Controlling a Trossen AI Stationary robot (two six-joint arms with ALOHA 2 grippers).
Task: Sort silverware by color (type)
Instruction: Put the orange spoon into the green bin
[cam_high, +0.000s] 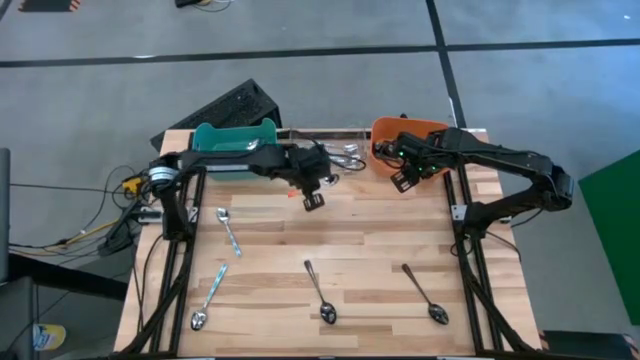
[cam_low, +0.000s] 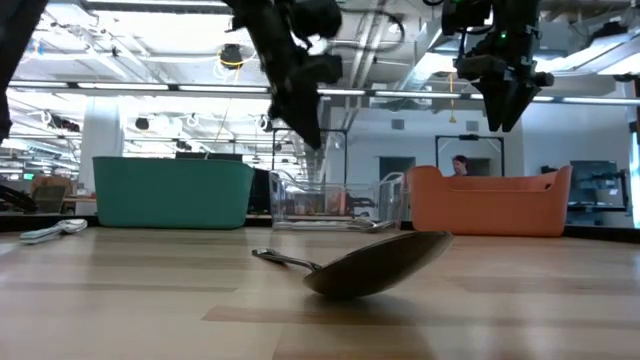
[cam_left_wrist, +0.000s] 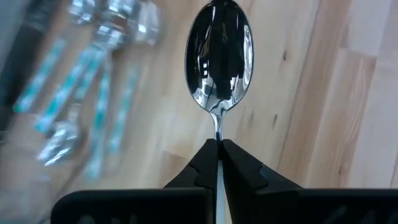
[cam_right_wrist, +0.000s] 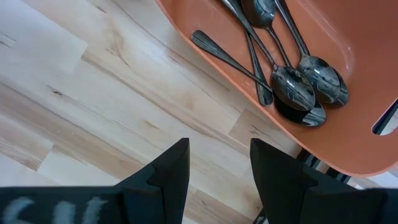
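Note:
My left gripper (cam_high: 313, 198) hangs above the table's middle, in front of the clear bin (cam_high: 335, 150), shut on a spoon with a shiny bowl (cam_left_wrist: 219, 59). Its handle is mostly hidden behind the fingers. My right gripper (cam_right_wrist: 217, 168) is open over bare wood beside the orange bin (cam_right_wrist: 348, 118), which holds several dark spoons (cam_right_wrist: 292, 81). Two teal-handled spoons (cam_high: 230, 232) (cam_high: 210, 298) and two dark spoons (cam_high: 320, 295) (cam_high: 425, 295) lie flat on the table's near half. Blurred teal-handled spoons (cam_left_wrist: 81, 93) lie beyond my left gripper. My left gripper pinches the spoon's thin neck (cam_left_wrist: 217, 134), just behind the bowl, between its two fingertips. The fingers slant downward and grip across the spoon, so the bowl sticks out to one side. The spoon is lifted clear of the table.
A teal bin (cam_high: 235, 140) stands at the far left, the clear bin in the middle and the orange bin (cam_high: 400, 135) at the far right. In the low view a spoon (cam_low: 360, 265) lies close in front. Bare wood lies between the spoons.

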